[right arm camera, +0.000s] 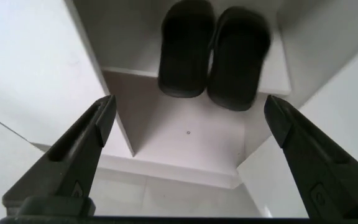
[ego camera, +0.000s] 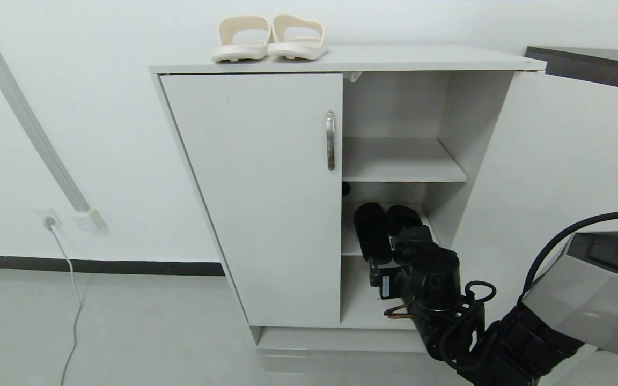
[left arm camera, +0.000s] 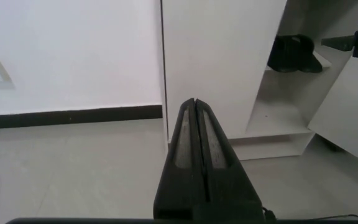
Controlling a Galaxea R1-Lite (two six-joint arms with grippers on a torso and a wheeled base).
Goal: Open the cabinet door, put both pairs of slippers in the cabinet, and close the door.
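White cabinet point(ego camera: 421, 56) with its right door point(ego camera: 556, 161) swung open and its left door point(ego camera: 255, 198) shut. Black slippers point(ego camera: 381, 229) lie side by side on the lower shelf point(ego camera: 349, 244), their ends overhanging its edge. Cream slippers point(ego camera: 269, 38) sit on the cabinet top. Right gripper point(right arm camera: 189, 106), spread wide and holding nothing, faces the black pair. Left gripper point(left arm camera: 194, 104), fingers pressed together, hangs above the floor point(left arm camera: 73, 162). White label point(ego camera: 385, 287) on the right wrist: print too small to read.

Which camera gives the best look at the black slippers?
Right wrist view: the black slippers sit close and unblocked, side by side. In the head view the right gripper covers their near ends; the left wrist view shows them small and distant.
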